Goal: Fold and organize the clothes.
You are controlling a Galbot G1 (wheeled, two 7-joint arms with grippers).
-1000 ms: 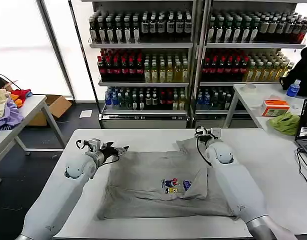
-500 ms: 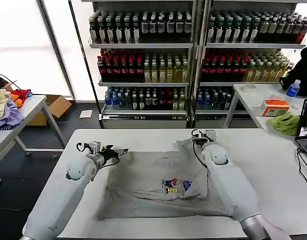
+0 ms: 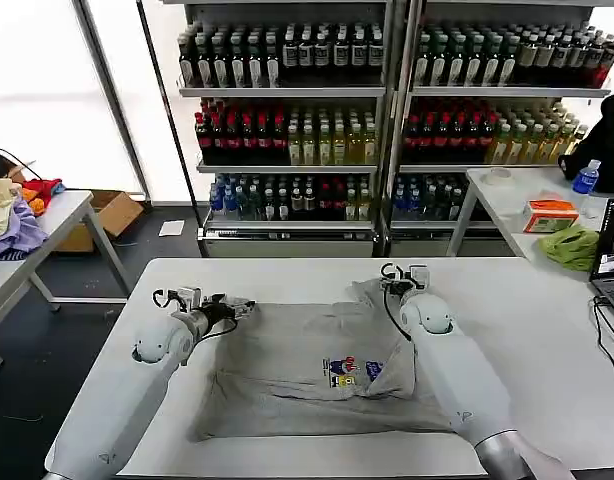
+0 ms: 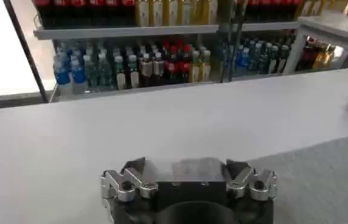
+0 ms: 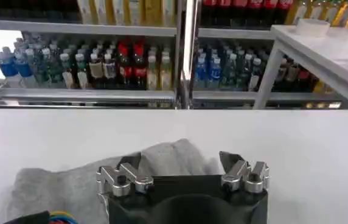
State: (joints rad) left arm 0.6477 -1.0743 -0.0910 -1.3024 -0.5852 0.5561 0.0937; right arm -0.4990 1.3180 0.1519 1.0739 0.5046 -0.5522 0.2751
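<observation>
The light grey short-sleeved cotton T-shirt (image 3: pixel 317 375) lies half-folded on the white counter (image 3: pixel 547 330). The left hand (image 3: pixel 239 306) hovers at its sleeve edge, fingers apart. The right hand (image 3: pixel 399 274), also spread, hangs over the collar end.

Grey T-shirt (image 3: pixel 307 370) marked by a small blue, red and yellow print (image 3: pixel 344 370); white table (image 3: pixel 287 275); white arms tipped by black-and-silver grippers, left (image 3: pixel 240 305), right (image 3: pixel 399 277); lime-green cloth (image 3: pixel 570 245) seen aside

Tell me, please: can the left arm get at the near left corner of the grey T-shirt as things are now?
Probably yes. The left pincer hangs open by the far left edge of the grey T-shirt, and only bare white table lies along that side down to the near left corner; nothing stands in between.
</observation>
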